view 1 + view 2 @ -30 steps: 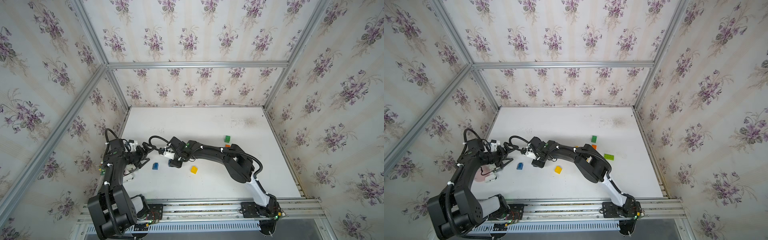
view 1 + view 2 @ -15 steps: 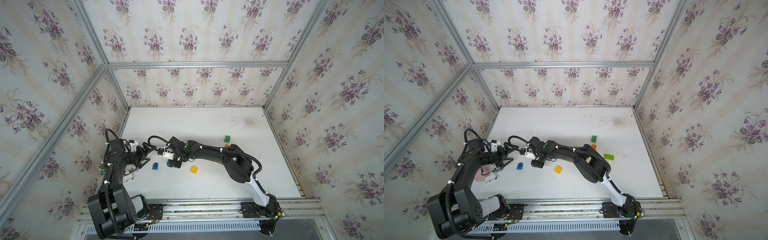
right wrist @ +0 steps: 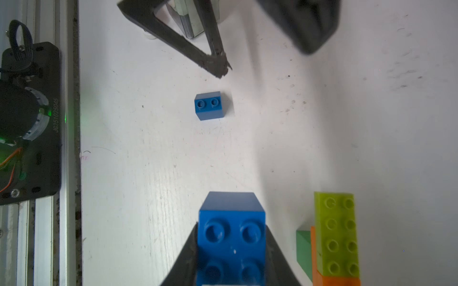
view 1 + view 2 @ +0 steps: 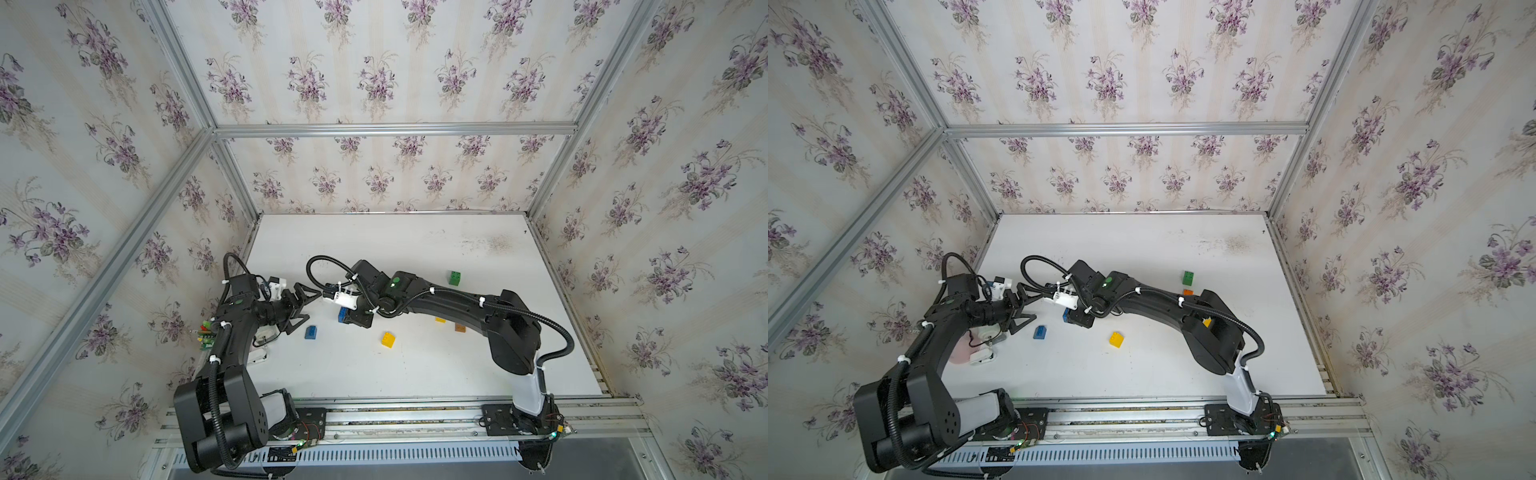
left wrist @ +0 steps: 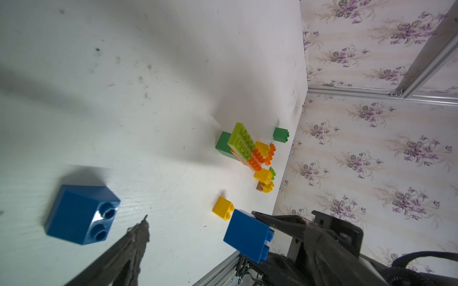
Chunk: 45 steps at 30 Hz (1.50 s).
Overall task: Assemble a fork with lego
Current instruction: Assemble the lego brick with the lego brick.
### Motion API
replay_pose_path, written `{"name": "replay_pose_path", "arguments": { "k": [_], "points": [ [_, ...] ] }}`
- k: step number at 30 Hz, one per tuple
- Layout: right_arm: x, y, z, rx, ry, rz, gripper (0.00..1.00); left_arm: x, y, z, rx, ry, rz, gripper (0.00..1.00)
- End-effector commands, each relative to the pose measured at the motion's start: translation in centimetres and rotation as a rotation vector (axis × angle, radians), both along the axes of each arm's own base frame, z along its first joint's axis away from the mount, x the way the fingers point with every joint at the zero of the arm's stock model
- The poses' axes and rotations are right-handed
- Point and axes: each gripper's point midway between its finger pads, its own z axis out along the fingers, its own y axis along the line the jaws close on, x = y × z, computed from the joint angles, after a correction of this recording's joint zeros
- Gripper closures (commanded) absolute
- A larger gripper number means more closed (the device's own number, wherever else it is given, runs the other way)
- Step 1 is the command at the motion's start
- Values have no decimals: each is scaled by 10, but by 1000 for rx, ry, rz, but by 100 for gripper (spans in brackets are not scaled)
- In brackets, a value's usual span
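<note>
- Our right gripper (image 3: 231,231) is closed on a blue square brick (image 3: 231,247). One finger presses each side, and the four studs face the wrist camera.
- In both top views this held brick (image 4: 342,314) sits under the right wrist, over the left-arm half of the table (image 4: 415,249). It is clear of the surface.
- Our left gripper (image 4: 311,311) stands wide open and holds nothing. It points toward the right gripper.
- A smaller blue brick (image 4: 311,332) with two studs lies on the table. It is near one left fingertip (image 3: 218,66) but apart from it, and outside the jaws.
- A yellow brick (image 4: 388,339) lies alone on the table, beyond the held brick on the right arm's side.
- A dark green brick (image 4: 454,277) stands by itself farther back.
- In the left wrist view we see a cluster of bricks (image 5: 250,153). A lime oblong brick (image 5: 241,140) lies on top of orange and green ones, with yellow pieces beside it.
</note>
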Motion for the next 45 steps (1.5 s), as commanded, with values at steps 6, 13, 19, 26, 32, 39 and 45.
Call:
{"name": "replay_pose_path", "arguments": {
  "k": [6,13,19,26,32,39,45],
  "points": [
    [21,-40,37,113,-50,59,82,30,-36,-5,40,3,-119,1],
    [43,-62,47,137,-116,74,81,50,-68,-12,31,3,-261,9],
    [61,-63,35,113,-77,78,81,54,-81,-29,50,37,-359,16],
    [72,-62,14,41,-37,71,81,57,-89,-46,22,56,-389,20],
    [71,-63,-5,-9,9,79,81,60,-99,-52,-6,54,-413,21],
    [75,-63,-14,-39,28,70,82,60,-106,-63,-12,73,-433,26],
    [78,-61,-21,-51,46,61,82,61,-110,-66,-32,77,-433,31]
  ]
}}
